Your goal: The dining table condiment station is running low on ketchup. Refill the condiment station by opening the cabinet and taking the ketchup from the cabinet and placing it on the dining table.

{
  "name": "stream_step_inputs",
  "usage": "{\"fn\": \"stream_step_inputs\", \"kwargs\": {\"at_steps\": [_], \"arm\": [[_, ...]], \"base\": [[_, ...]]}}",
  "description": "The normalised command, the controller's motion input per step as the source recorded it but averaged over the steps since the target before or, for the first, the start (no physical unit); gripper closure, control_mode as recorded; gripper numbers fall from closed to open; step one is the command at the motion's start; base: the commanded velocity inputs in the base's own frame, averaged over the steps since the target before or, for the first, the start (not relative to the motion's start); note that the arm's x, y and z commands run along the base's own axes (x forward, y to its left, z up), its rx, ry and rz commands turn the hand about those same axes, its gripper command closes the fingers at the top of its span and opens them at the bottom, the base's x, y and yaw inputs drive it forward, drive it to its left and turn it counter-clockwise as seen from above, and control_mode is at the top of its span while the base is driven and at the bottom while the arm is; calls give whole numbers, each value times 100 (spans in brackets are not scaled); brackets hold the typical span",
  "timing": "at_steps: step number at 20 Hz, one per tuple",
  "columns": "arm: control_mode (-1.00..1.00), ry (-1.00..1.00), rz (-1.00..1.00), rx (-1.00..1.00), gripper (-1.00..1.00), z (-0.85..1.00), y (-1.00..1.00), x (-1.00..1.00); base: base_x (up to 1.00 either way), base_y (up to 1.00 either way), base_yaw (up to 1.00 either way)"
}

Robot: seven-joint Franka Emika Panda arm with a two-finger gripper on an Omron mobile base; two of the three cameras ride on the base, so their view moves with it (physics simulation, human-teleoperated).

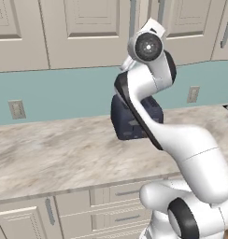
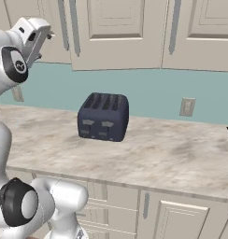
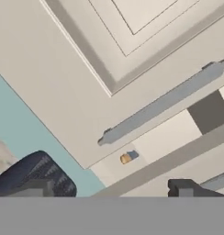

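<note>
The cabinet (image 3: 77, 78) is a cream wall cupboard with raised-panel doors, also in the right base view (image 2: 120, 32). Its long grey bar handle (image 3: 164, 103) runs slantwise just beyond my fingertips. My gripper (image 3: 108, 188) is open, its tips wide apart and touching nothing. From the right base view the gripper (image 2: 45, 35) hangs high at the left, close to the door handles (image 2: 64, 23). Between two doors a narrow gap (image 3: 169, 137) shows beige inside. A tiny orange-brown and grey thing (image 3: 126, 157) sits there, too small to name. The ketchup and the dining table are out of view.
A dark blue toaster (image 2: 103, 116) stands on the long marble-look wall counter (image 2: 172, 158), below the cupboards and partly behind my arm (image 1: 134, 119). Teal wall with sockets (image 2: 187, 106) runs behind it. Drawers and lower doors (image 1: 111, 205) sit under the counter.
</note>
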Motion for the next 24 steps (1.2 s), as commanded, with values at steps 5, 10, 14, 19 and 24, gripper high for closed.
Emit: {"fn": "stream_step_inputs", "kwargs": {"at_steps": [5,10,14,19,24], "arm": [[-100,3,0,-18,-100,-12,-5,18],[-100,4,0,-14,-100,-7,-4,45],[-100,4,0,-12,-100,-1,-9,40],[-100,0,0,-13,-100,-6,-12,6],[-100,3,0,-10,-100,-6,-6,20]], "base": [[0,0,0],[0,0,0],[0,0,0],[0,0,0],[0,0,0]]}}
